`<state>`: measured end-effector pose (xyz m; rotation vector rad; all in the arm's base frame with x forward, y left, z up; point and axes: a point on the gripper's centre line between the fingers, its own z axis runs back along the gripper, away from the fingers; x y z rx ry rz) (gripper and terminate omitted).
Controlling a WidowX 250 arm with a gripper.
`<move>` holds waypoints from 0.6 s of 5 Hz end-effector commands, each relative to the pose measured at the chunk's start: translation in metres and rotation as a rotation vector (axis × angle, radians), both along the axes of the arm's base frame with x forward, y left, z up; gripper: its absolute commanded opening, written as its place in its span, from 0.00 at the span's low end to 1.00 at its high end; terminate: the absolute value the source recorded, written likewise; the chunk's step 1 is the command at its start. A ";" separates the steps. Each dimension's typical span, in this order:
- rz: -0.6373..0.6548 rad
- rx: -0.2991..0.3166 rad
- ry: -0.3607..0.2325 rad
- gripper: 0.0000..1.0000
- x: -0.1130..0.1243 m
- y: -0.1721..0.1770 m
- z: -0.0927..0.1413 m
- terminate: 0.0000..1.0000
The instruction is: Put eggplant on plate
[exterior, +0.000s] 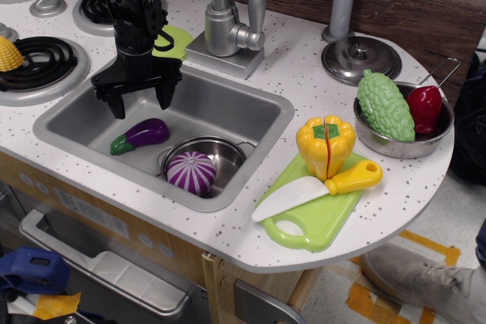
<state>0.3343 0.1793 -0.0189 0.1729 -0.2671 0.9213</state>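
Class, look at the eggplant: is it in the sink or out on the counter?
In. The eggplant lies on its side on the sink floor, beside the pot.

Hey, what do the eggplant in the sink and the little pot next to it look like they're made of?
The eggplant looks like glossy molded plastic: smooth purple body with sharp highlights and a green cap. The pot holding the striped purple ball appears to be polished metal, probably steel, judging by its mirror-like rim and reflections.
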 end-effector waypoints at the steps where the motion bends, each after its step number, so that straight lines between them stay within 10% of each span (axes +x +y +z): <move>1: 0.000 0.000 0.000 1.00 0.000 0.000 0.000 0.00; 3: -0.306 0.138 -0.077 1.00 0.003 0.002 0.012 0.00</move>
